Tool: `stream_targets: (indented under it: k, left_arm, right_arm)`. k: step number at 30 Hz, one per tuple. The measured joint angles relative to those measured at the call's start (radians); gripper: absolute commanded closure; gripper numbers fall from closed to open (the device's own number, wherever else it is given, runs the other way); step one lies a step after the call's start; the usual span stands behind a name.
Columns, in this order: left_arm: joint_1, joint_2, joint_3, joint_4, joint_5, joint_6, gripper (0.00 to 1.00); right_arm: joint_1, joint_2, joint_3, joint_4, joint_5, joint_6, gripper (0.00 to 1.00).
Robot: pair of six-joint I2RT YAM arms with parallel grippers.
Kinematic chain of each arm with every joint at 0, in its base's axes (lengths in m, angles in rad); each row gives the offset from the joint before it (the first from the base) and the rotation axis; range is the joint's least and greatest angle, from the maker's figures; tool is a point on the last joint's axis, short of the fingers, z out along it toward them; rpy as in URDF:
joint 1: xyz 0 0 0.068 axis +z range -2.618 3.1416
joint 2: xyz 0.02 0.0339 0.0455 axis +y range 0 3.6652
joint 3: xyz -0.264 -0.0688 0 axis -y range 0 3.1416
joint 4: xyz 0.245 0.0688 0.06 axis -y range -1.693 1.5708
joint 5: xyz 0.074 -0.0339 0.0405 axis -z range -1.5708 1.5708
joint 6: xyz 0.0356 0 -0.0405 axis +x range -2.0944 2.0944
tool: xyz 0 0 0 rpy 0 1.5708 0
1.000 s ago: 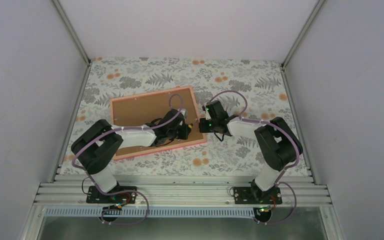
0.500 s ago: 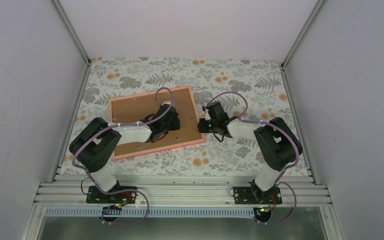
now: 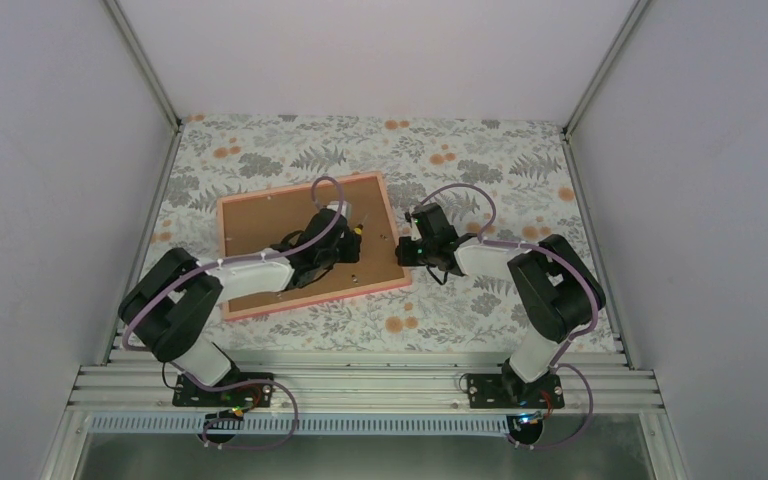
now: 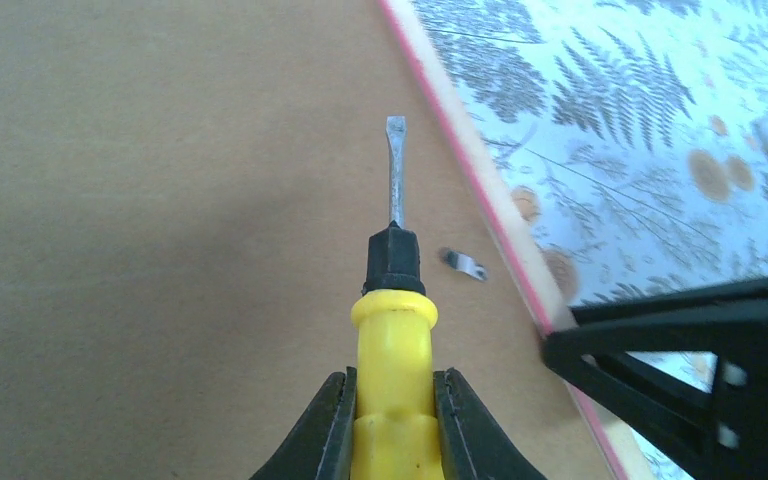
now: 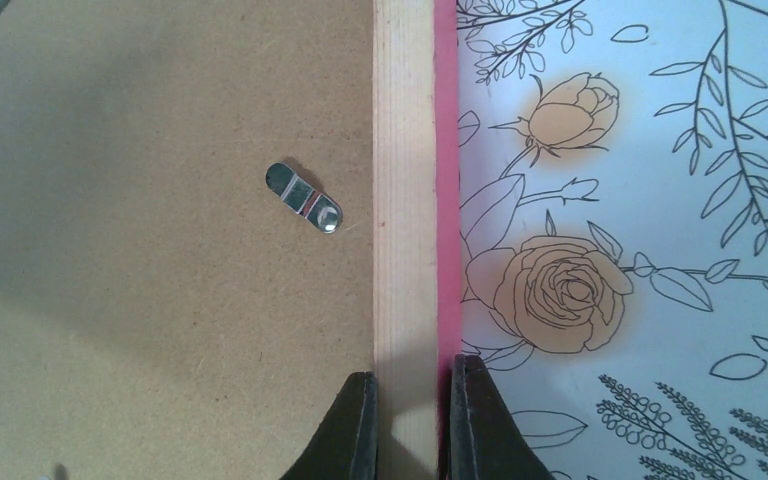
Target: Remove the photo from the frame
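The frame [image 3: 260, 225] lies face down on the floral cloth, its brown backing board [image 4: 160, 200] up and its pink edge [image 4: 480, 195] showing. The photo is hidden under the board. My left gripper [image 4: 393, 400] is shut on a yellow-handled screwdriver [image 4: 393, 330], whose flat blade [image 4: 395, 170] hovers over the board near the right rail; it also shows from above [image 3: 345, 228]. A small metal tab [image 4: 463, 264] lies beside the blade. My right gripper [image 5: 413, 400] is closed across the frame's right rail [image 5: 403, 180], one finger on each side, near a tab [image 5: 304, 197].
The floral tablecloth [image 3: 480, 160] covers the table between grey walls. An aluminium rail [image 3: 360, 385] runs along the near edge. My right gripper's black fingers [image 4: 680, 380] show at the right in the left wrist view.
My left gripper has moved with the screwdriver a little farther up the board. The frame shifted slightly. The right gripper has stayed on the rail.
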Motion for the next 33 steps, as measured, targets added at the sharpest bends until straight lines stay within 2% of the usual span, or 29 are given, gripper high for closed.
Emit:
stream_targets:
  k: [6,16,33]
  left_arm:
    - [0.0,-0.003,0.018,-0.036,0.09,0.113,0.98]
    - [0.006,0.074,0.138,-0.173,0.173,0.27,0.98]
    - [0.014,0.114,0.18,-0.266,0.198,0.327,0.98]
  right_arm:
    - [0.0,0.0,0.0,-0.001,0.0,-0.003,0.96]
    - [0.0,0.0,0.003,-0.008,-0.002,-0.006,0.96]
    - [0.0,0.0,0.004,-0.009,-0.002,-0.011,0.96]
